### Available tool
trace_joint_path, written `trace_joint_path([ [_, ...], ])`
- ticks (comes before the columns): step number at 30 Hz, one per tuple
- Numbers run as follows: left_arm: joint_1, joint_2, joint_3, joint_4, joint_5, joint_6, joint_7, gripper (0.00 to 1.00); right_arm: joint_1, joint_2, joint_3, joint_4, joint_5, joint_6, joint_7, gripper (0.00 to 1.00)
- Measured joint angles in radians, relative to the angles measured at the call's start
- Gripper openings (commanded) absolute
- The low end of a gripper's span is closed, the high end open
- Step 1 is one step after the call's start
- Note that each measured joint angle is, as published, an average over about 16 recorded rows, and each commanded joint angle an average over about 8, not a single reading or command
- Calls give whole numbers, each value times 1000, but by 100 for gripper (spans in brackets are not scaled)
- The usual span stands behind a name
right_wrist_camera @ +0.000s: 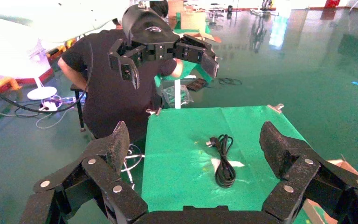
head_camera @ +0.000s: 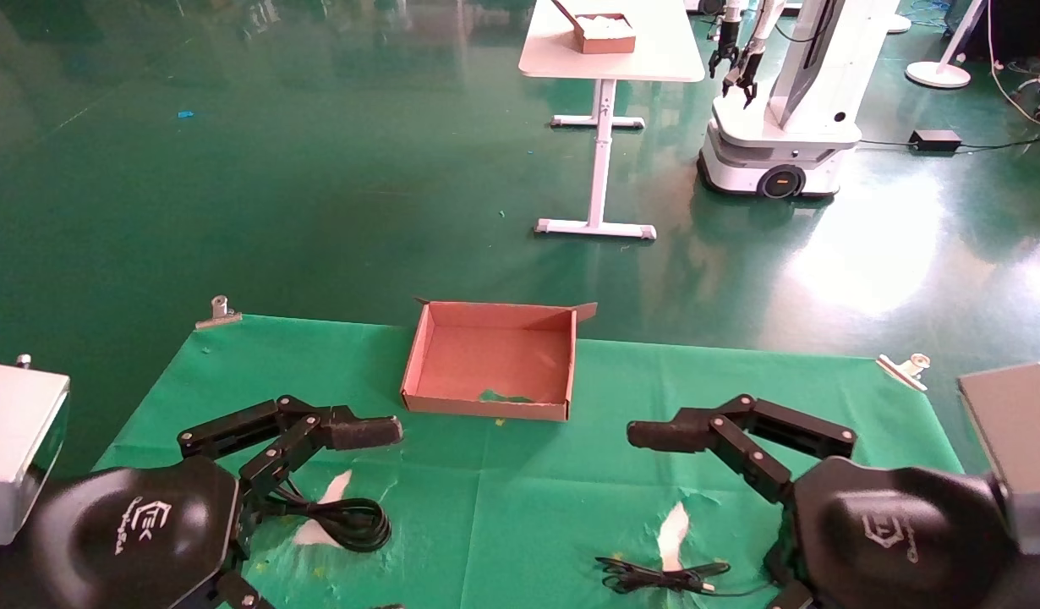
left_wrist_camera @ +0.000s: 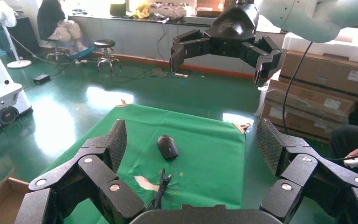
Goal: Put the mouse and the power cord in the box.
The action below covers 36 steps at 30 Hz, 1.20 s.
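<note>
The box [head_camera: 490, 359], a shallow brown cardboard tray, lies empty at the far middle of the green cloth. The power cord [head_camera: 351, 520] lies coiled on the cloth's left, below my left gripper [head_camera: 385, 518], which hovers wide open. From the right wrist view the power cord [right_wrist_camera: 224, 158] lies ahead between my right gripper's [right_wrist_camera: 196, 144] open fingers. The mouse [left_wrist_camera: 167, 146] shows only in the left wrist view, on the cloth's right side; in the head view my right arm hides it. Its thin bundled wire [head_camera: 655, 578] lies by my open right gripper [head_camera: 655, 520].
Metal clips [head_camera: 220, 311] [head_camera: 905, 369] pin the cloth's far corners, and the cloth has white torn patches [head_camera: 674, 533]. On the green floor behind stand a white table [head_camera: 609, 51] with a smaller box and another robot [head_camera: 782, 127]. A person [right_wrist_camera: 107, 84] is beside the table's left.
</note>
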Motion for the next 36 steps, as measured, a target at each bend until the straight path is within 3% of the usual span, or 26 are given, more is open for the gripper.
trace_joint_path([
  [29, 1, 0, 1, 0, 1, 0, -1, 100, -1, 2, -2, 2, -7, -1, -1, 100],
  [36, -22, -2, 44, -10, 98, -15, -37, 100, 0, 13, -30, 15, -75, 1, 5, 100],
])
